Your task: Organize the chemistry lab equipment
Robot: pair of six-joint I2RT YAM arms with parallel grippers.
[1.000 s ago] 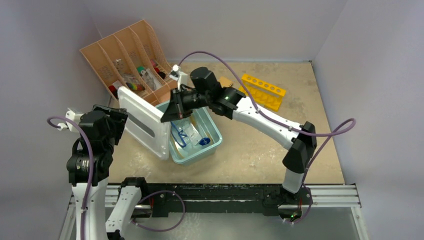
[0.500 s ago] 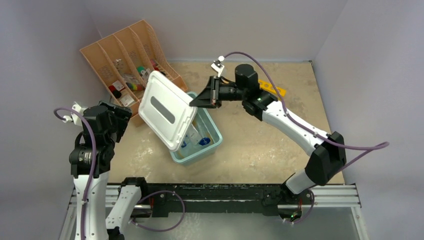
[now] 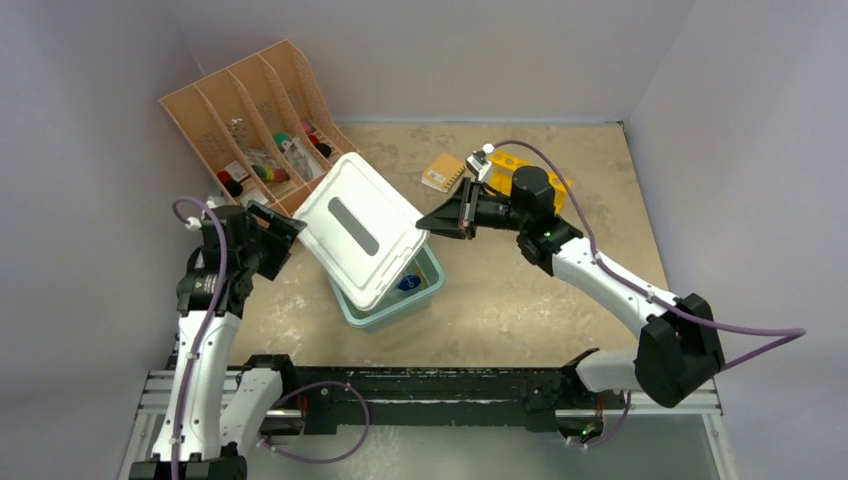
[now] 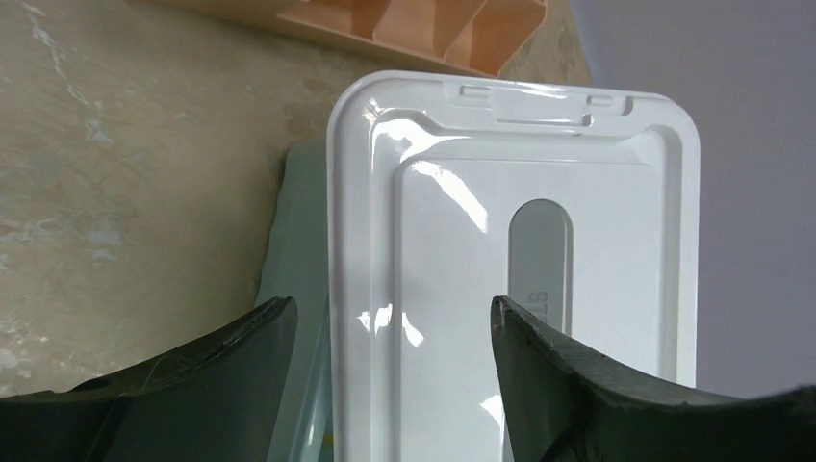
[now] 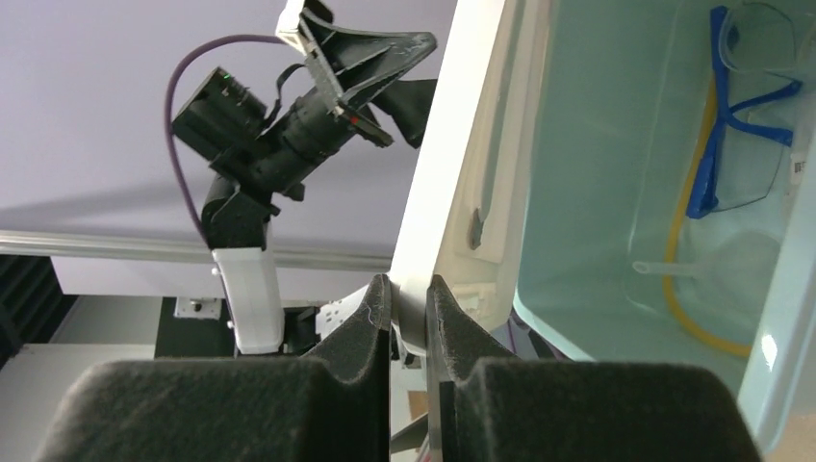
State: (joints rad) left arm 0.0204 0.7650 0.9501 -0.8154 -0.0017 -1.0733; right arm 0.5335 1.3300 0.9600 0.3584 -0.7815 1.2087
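Observation:
My right gripper (image 3: pixel 424 226) is shut on the right edge of the white tub lid (image 3: pixel 358 228) and holds it tilted over the pale teal tub (image 3: pixel 388 312). The right wrist view shows the fingers (image 5: pixel 370 318) pinching the lid's rim (image 5: pixel 452 192). Inside the tub (image 5: pixel 597 202) lie blue-rimmed goggles (image 5: pixel 736 120) and amber tubing (image 5: pixel 681 279). A blue piece (image 3: pixel 408 283) shows under the lid. My left gripper (image 3: pixel 288 232) is open at the lid's left edge. In its wrist view the lid (image 4: pixel 500 260) lies between and beyond the spread fingers (image 4: pixel 241 361).
The peach slotted organiser (image 3: pixel 250 110) with small items stands at the back left, close to the lid's far corner. A yellow tube rack (image 3: pixel 553 184) lies behind my right wrist. A small tan pad (image 3: pixel 443 172) lies at the back middle.
My right arm has swung the lid rightward and holds it tilted over the tub. My left arm has moved in and forward toward the lid's left edge.

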